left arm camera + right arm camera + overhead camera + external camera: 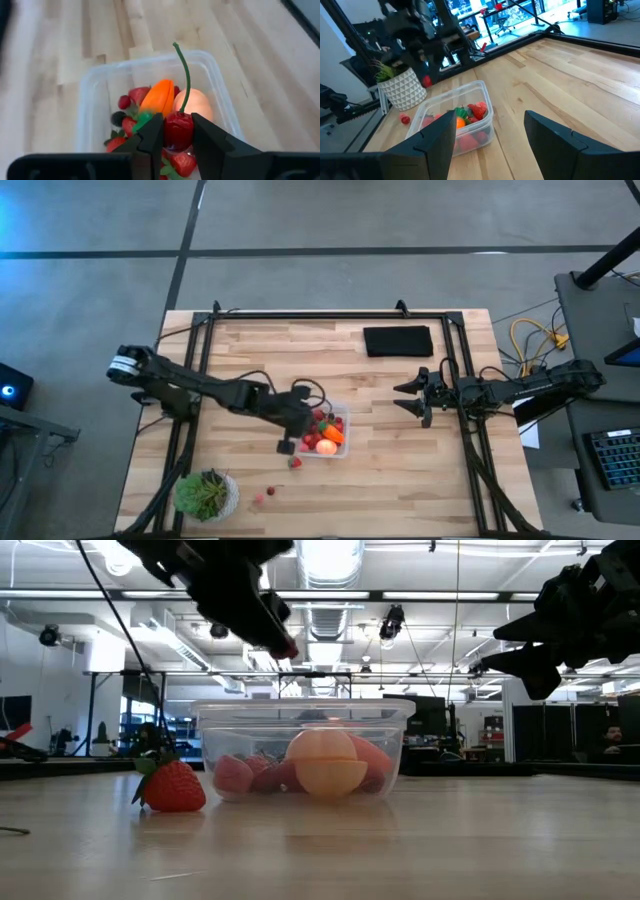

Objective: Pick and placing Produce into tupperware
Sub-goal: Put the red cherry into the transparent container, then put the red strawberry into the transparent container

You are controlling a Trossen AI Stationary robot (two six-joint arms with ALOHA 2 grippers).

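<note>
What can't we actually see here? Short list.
- High view: the left gripper covers part of the tupperware, so the pieces inside cannot be counted.
- High view: the cherry it is shut on is too small to find; the other views show it.
- Low view: the container wall blurs the fruit behind it.
- Right wrist view: the right gripper fingers cover the near table.
</note>
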